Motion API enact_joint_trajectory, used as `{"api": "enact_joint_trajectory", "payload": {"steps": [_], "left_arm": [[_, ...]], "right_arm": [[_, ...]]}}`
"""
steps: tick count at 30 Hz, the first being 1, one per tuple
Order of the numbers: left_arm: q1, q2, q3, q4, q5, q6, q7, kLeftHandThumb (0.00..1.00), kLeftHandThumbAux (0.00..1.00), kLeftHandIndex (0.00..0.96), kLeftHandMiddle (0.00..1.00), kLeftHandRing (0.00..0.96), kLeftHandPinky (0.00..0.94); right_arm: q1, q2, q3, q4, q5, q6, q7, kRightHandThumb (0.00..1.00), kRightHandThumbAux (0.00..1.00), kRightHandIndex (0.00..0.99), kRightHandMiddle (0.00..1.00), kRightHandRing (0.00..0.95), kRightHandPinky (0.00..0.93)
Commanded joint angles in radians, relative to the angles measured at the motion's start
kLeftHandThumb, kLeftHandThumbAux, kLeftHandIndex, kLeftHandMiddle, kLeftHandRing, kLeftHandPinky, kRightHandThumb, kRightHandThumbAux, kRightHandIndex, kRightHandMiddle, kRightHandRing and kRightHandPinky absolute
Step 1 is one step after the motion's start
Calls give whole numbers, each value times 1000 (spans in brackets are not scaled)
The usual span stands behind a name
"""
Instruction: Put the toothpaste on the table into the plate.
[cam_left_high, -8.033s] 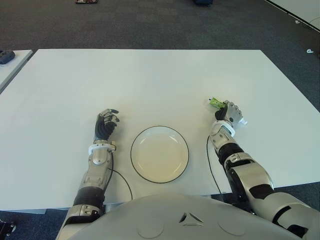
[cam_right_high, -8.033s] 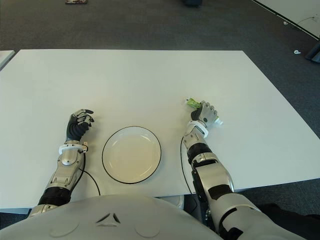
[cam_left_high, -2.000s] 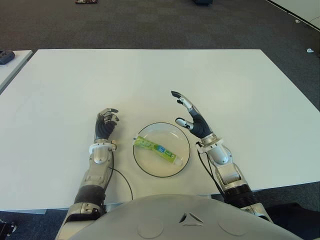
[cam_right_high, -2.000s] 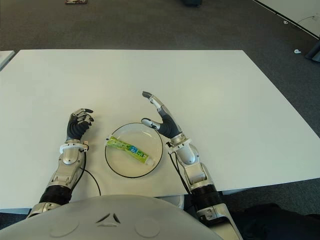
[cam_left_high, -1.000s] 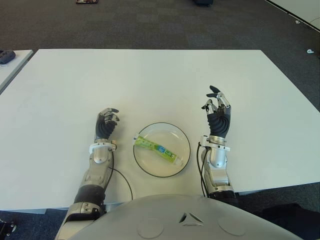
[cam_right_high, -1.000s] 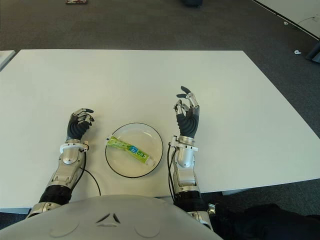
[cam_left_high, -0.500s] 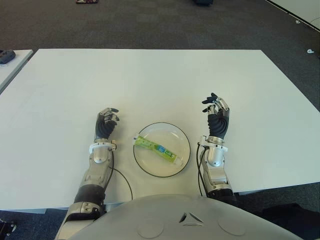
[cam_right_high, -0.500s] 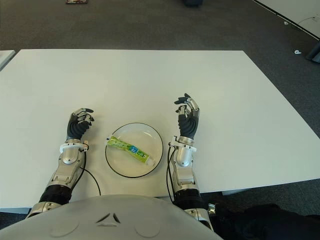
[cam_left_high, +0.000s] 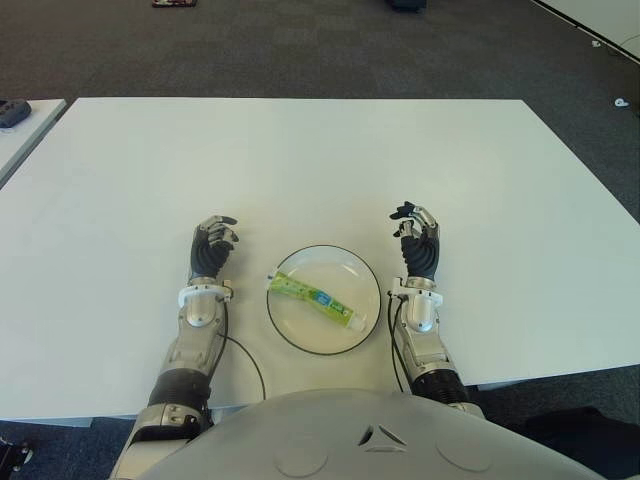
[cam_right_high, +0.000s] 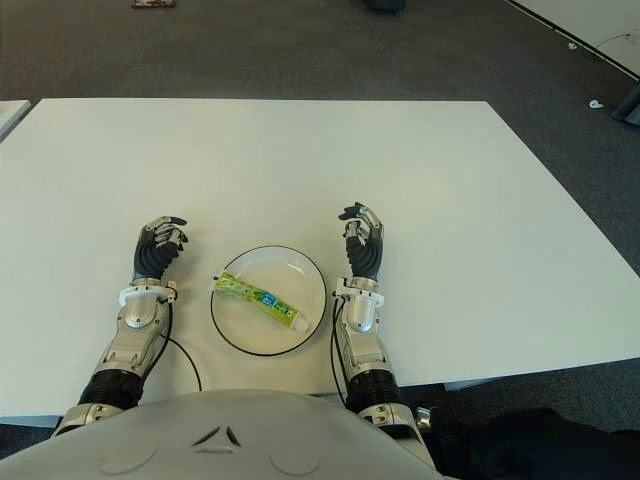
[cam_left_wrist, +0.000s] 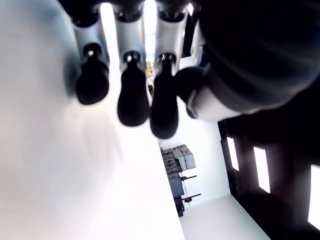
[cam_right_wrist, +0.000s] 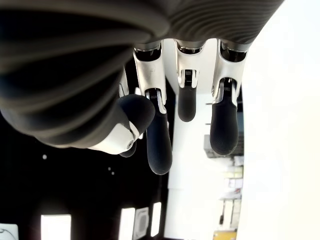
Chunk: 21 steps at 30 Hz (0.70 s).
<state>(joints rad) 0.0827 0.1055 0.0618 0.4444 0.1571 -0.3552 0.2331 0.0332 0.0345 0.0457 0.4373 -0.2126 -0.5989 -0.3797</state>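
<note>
**One tube in the plate, both hands holding nothing**

One green toothpaste (cam_left_high: 311, 296) tube lies slanted in the plate (cam_left_high: 281, 333), with its white cap end toward the near edge of the table (cam_left_high: 300, 160). Eight seconds ago my right hand held it far out toward the right edge, so the tube has made its trip. Two seconds ago it was already down in the plate, and it has not slid since.

I have pulled my right hand (cam_left_high: 419, 245) back. It was stretched out flat over the far rim of the plate, and now it shows just beside the plate on its right side. Its fingers (cam_right_wrist: 159, 142) are loosely curled and hold nothing.

My left hand (cam_left_high: 211, 251) shows just beside the plate on its left side, in the same spot as before. Its fingers (cam_left_wrist: 133, 96) are loosely curled too, and they hold nothing.

I think the job is done. The tube is in the plate, with only its left end poking over the rim, so I do not need to grab it again. I only need to keep my hands away from the plate.
</note>
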Motion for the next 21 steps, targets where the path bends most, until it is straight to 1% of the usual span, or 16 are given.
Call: {"api": "enact_joint_trajectory", "payload": {"steps": [1, 6, 10, 17, 21], "left_arm": [[10, -2, -4, 26, -5, 27, -16, 708, 718, 436, 716, 721, 715], [11, -4, -4, 23, -6, 28, -15, 708, 718, 436, 717, 718, 708], [12, -5, -4, 18, -6, 32, -15, 708, 718, 436, 714, 709, 695], [16, -6, -7, 7, 0, 41, -10, 708, 718, 436, 717, 712, 707], [17, -6, -8, 3, 3, 48, -7, 708, 718, 437, 720, 717, 712]], "right_arm": [[-9, -23, 14, 11, -23, 58, 44, 831, 692, 386, 506, 577, 529], [0, -57, 35, -27, -11, 173, 149, 828, 696, 371, 514, 561, 477], [7, -75, 42, -63, -7, 247, 207, 827, 698, 363, 522, 547, 430], [17, -99, 54, -112, -33, 354, 248, 826, 700, 356, 523, 516, 400], [20, -107, 59, -123, -40, 390, 256, 826, 701, 354, 522, 501, 382]]}}
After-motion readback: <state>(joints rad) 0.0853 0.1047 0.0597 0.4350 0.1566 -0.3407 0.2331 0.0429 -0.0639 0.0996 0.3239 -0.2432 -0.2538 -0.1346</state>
